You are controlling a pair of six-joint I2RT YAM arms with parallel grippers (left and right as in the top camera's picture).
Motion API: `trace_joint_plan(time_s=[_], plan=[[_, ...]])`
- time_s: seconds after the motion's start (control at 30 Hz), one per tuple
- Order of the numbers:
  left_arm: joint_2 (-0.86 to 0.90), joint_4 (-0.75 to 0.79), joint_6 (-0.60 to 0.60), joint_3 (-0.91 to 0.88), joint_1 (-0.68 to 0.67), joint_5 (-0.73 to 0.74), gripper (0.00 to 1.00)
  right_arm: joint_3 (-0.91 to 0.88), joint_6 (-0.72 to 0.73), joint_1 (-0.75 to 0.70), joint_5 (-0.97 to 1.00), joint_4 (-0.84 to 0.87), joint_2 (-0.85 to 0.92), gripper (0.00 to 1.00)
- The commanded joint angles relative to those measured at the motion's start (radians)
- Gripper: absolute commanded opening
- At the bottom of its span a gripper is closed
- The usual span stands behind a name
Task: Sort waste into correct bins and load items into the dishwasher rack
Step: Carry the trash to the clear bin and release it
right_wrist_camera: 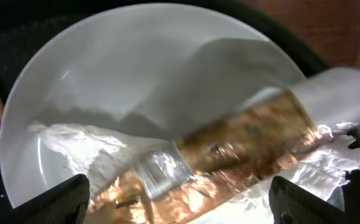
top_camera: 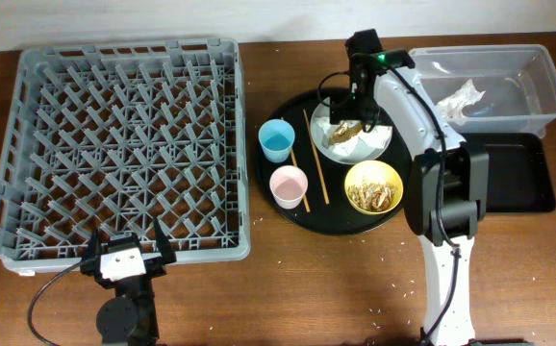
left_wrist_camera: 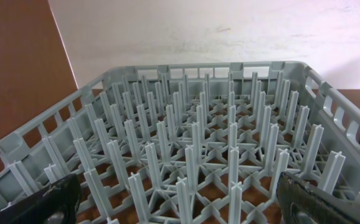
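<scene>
My right gripper (top_camera: 348, 113) is open, low over the white plate (top_camera: 328, 150) on the round black tray. In the right wrist view its fingers (right_wrist_camera: 179, 202) straddle the brown-and-gold wrapper (right_wrist_camera: 230, 155), which lies on a crumpled napkin (right_wrist_camera: 80, 140) on the plate (right_wrist_camera: 136, 62). The wrapper (top_camera: 345, 128) is partly hidden from overhead. The yellow bowl (top_camera: 373, 186) holds tan food scraps. The blue cup (top_camera: 277, 140), pink cup (top_camera: 289, 185) and chopsticks (top_camera: 316, 159) sit on the round tray. My left gripper (top_camera: 129, 252) is open at the front edge of the grey rack (top_camera: 124, 144), seen also in the left wrist view (left_wrist_camera: 198, 137).
The clear tub (top_camera: 547, 72) at the back right holds a crumpled napkin (top_camera: 461, 99). The black rectangular tray (top_camera: 518, 178) lies in front of it. The round black tray (top_camera: 268, 197) sits between the rack and the right arm's base. The wooden table is clear of crumbs.
</scene>
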Motion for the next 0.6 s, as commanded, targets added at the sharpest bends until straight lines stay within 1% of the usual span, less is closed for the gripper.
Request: trace_joint_plan(time_s=[0.0, 0.17, 0.27, 0.3, 0.33, 0.37, 0.4, 0.5, 0.57], plan=[[-0.005, 0.002, 0.016, -0.005, 0.007, 0.008, 0.99, -0.008, 0.012, -0.005, 0.023, 0.006, 0.003, 0.92], [-0.005, 0.002, 0.016, -0.005, 0.007, 0.008, 0.99, -0.009, 0.012, -0.005, 0.023, 0.069, 0.059, 0.92], [-0.005, 0.002, 0.016, -0.005, 0.007, 0.008, 0.99, -0.010, 0.012, -0.004, 0.023, 0.095, 0.087, 0.82], [-0.005, 0.002, 0.016, -0.005, 0.007, 0.008, 0.99, -0.010, 0.012, -0.005, 0.023, 0.096, 0.095, 0.72], [-0.005, 0.002, 0.016, -0.005, 0.007, 0.008, 0.99, -0.010, 0.011, -0.005, 0.023, 0.101, 0.099, 0.51], [-0.005, 0.002, 0.016, -0.005, 0.007, 0.008, 0.99, -0.010, 0.008, -0.005, 0.023, 0.102, 0.099, 0.24], [-0.005, 0.002, 0.016, -0.005, 0.007, 0.008, 0.99, -0.006, 0.008, -0.005, 0.023, 0.100, 0.094, 0.04], [-0.005, 0.002, 0.016, -0.005, 0.007, 0.008, 0.99, 0.037, 0.008, -0.006, 0.023, 0.085, 0.064, 0.04], [-0.005, 0.002, 0.016, -0.005, 0.007, 0.008, 0.99, 0.114, -0.022, -0.007, 0.023, 0.048, 0.021, 0.04]])
